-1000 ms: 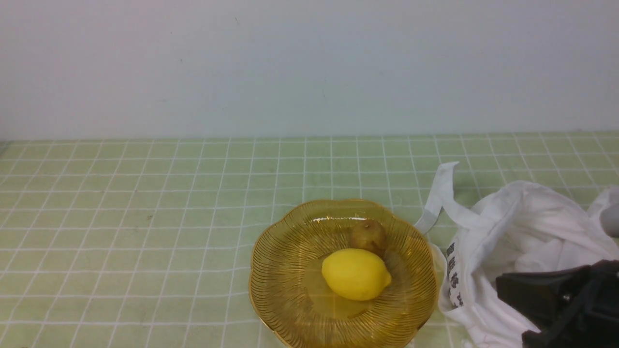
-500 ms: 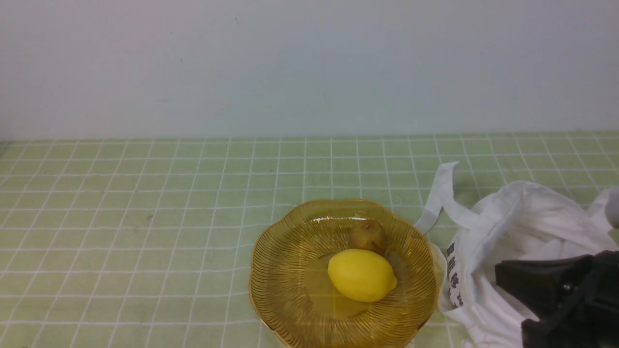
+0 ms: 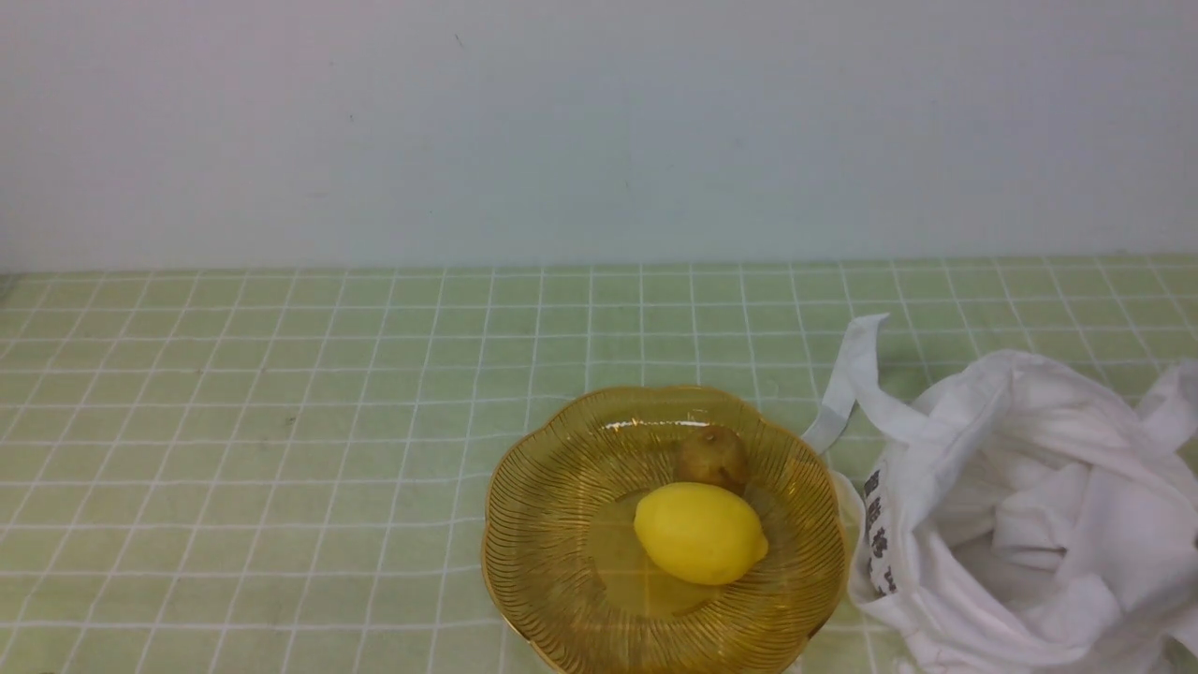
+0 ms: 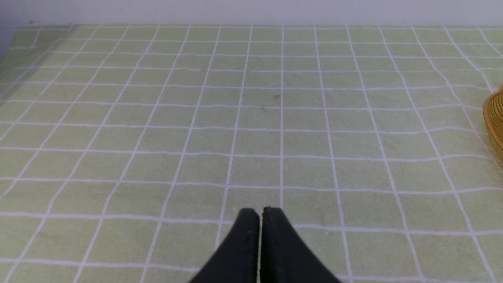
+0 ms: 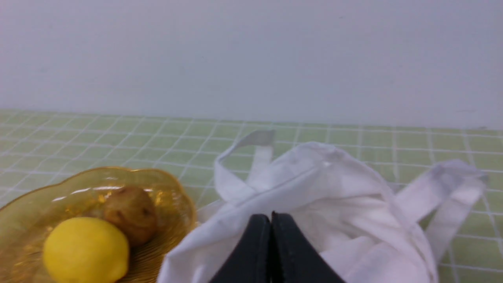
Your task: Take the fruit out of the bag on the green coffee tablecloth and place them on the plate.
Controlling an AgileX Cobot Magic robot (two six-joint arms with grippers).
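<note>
The yellow lemon [image 3: 700, 532] [image 5: 85, 249] lies in the amber scalloped plate [image 3: 552, 552] [image 5: 31, 204], with the small brownish fruit [image 3: 713, 457] [image 5: 130, 214] touching it on the far side. To the plate's right the white cloth bag [image 3: 1020, 524] [image 5: 334, 200] slumps on the green coffee tablecloth [image 3: 281, 421]. Neither arm shows in the front view. The right gripper [image 5: 270, 217] is shut and empty, on the near side of the bag. Over bare cloth [image 4: 275, 137] left of the plate, the left gripper [image 4: 260, 212] is shut on nothing.
A pale wall [image 3: 599, 131] runs along the tablecloth's far edge. The bag's long strap handles [image 3: 847, 384] [image 5: 452, 196] trail onto the cloth beside the plate and to the right. The plate's rim [image 4: 496, 122] shows at the edge of the left wrist view.
The right arm's dark gripper, seen over the bag at the lower right, has withdrawn out of the front view. The lemon rolled slightly right in the plate and settled.
</note>
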